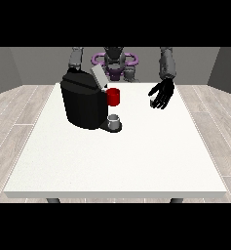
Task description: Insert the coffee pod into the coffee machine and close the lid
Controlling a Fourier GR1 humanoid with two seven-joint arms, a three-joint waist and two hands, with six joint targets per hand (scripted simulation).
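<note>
We see a large white rectangular table (112,161) with the grey-armed humanoid robot (115,61) standing behind its far edge. On the table's left half, toward the robot, stands a bulky black coffee machine (83,102) with a rounded body. Its grey lid (98,76) is raised and tilts up from the machine's top. A red cylindrical part (114,96) sticks out at the machine's right side, and below it a small grey cup (115,119) sits on the machine's dark base plate.

The black hand at the view's right (163,93) hangs over the table's far right part, well apart from the machine. Its fingers point down and toward us, spread and somewhat curved. Just beside the thumb side we see a small pale object (152,101), which looks like the coffee pod; it touches or nearly touches the hand, though we cannot tell with certainty whether the thumb and fingers pinch it. The pod is thus at the hand, not in the machine.

Of the arm at the view's left we see only the grey upper part (76,57), coming down behind the coffee machine. Its hand is hidden behind the machine's body, so we cannot tell how its fingers lie.
</note>
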